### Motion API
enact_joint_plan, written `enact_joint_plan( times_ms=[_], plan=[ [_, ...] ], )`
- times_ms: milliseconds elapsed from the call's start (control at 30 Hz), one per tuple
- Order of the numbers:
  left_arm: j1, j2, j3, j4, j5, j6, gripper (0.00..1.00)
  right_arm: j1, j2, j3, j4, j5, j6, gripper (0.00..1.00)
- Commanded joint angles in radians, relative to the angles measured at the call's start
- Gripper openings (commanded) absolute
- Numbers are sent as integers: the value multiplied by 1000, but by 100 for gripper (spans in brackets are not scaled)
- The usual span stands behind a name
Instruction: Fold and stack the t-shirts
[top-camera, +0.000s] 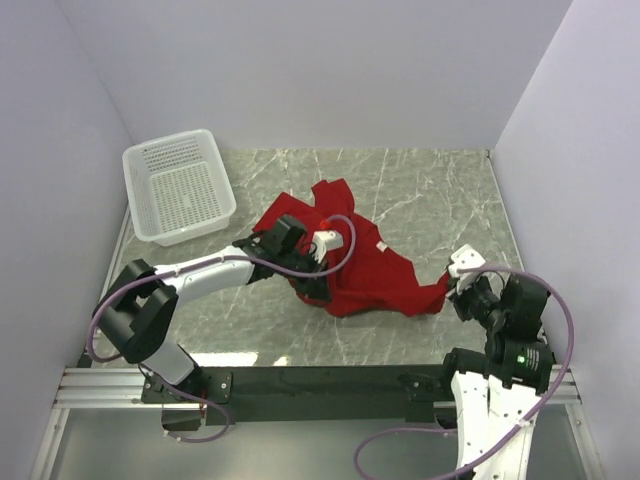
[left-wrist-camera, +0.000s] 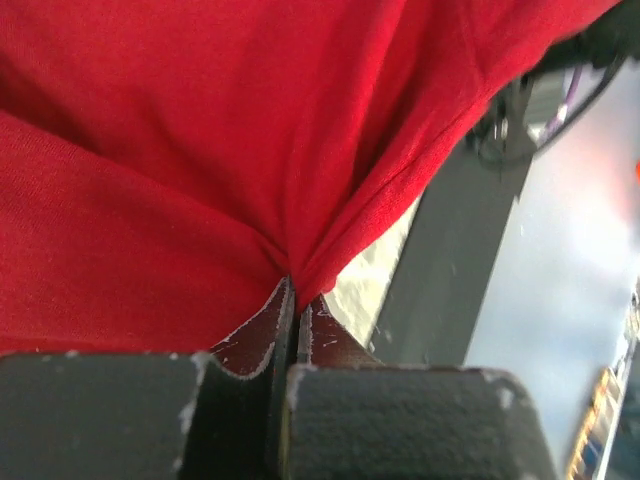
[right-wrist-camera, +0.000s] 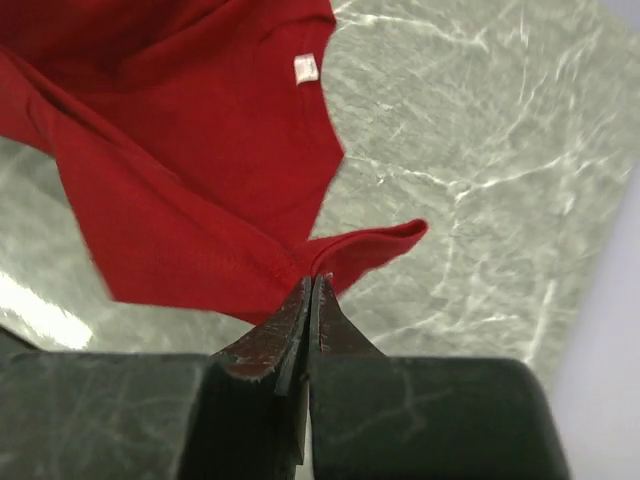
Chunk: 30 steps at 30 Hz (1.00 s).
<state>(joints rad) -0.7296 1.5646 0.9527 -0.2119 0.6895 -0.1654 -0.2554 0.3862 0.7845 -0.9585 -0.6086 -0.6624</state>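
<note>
No lettering, brand or number can be read anywhere. The small white neck label (right-wrist-camera: 306, 68) on the red t-shirt (right-wrist-camera: 190, 160) is too small to show print.

My overhead camera looks down on the desk (top-camera: 430, 190); close wrist cameras behind my left tool (left-wrist-camera: 295, 292) and right tool (right-wrist-camera: 312, 287) share the shirt (top-camera: 375, 275).

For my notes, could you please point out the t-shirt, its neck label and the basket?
t-shirt (top-camera: 372, 278), top view, middle of cloth
neck label (right-wrist-camera: 306, 68), right wrist view, its centre
basket (top-camera: 165, 141), top view, far rim
</note>
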Motion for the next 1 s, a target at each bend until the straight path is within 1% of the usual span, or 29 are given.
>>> enact_joint_plan(
  times_ms=[0, 33, 100, 133, 167, 200, 233, 267, 300, 333, 367, 400, 433, 467, 500, 533, 567, 600, 667, 700, 733, 767, 800, 833, 867, 900, 967],
  plan=[
    [-28, -72, -38, -50, -36, -14, 5, -5, -1, 33, -123, -8, -200, 4],
    [-37, -74, -49, -53, -35, -20, 13, -5, 3, 33, -99, -6, -178, 29],
    [-48, -69, -46, -75, -37, -29, 32, -5, 22, 48, -69, -20, -151, 55],
    [-54, -67, -37, -86, -44, -29, 42, -5, 51, 59, -50, -32, -143, 76],
    [-56, -72, -29, -98, -60, -26, 46, -5, 68, 71, -48, -43, -141, 82],
    [-56, -81, -22, -115, -121, -31, 50, -5, 88, 100, -45, -54, -144, 85],
    [-53, -112, -12, -122, -167, -32, 55, -5, 121, 113, -40, -75, -149, 87],
    [-54, -130, -8, -129, -209, -31, 58, -5, 140, 124, -33, -86, -149, 88],
    [-51, -173, -3, -129, -291, -37, 61, -5, 175, 133, -16, -95, -138, 89],
    [-41, -195, -6, -121, -324, -48, 69, -4, 201, 131, 9, -135, -131, 91],
    [-33, -213, -9, -113, -346, -57, 74, 4, 233, 130, 23, -167, -123, 92],
    [-19, -228, -14, -103, -366, -81, 79, 19, 274, 130, 49, -187, -90, 92],
    [13, -248, -23, -77, -386, -95, 85, 98, 384, 136, 128, -168, 37, 90],
    [33, -255, -28, -60, -393, -111, 86, 158, 449, 148, 167, -130, 103, 89],
    [54, -252, -32, -47, -400, -149, 86, 210, 593, 192, 194, -99, 154, 87],
    [105, -248, -41, -18, -404, -175, 86, 290, 668, 226, 214, -80, 231, 83],
    [130, -242, -46, -3, -419, -206, 86, 310, 745, 260, 227, -63, 274, 81],
    [180, -232, -55, 21, -435, -270, 86, 346, 902, 345, 225, -48, 344, 76],
    [211, -219, -65, 43, -446, -312, 84, 364, 1067, 464, 192, -25, 388, 70],
    [228, -216, -69, 55, -464, -345, 84, 370, 1217, 587, 176, -10, 409, 68],
    [231, -216, -80, 63, -487, -365, 84, 375, 1279, 640, 158, -7, 435, 67],
    [233, -216, -86, 77, -513, -379, 83, 398, 1334, 727, 155, 13, 438, 67],
    [234, -215, -94, 85, -522, -402, 83, 410, 1428, 767, 153, 76, 440, 67],
    [234, -215, -109, 86, -537, -416, 81, 422, 1471, 804, 156, 102, 442, 67],
    [234, -215, -117, 91, -560, -431, 82, 430, 1511, 872, 158, 122, 448, 67],
    [236, -215, -127, 95, -588, -453, 81, 439, 1587, 910, 155, 162, 454, 67],
    [237, -213, -144, 92, -623, -467, 81, 449, 1658, 1000, 136, 200, 463, 68]
  ],
)
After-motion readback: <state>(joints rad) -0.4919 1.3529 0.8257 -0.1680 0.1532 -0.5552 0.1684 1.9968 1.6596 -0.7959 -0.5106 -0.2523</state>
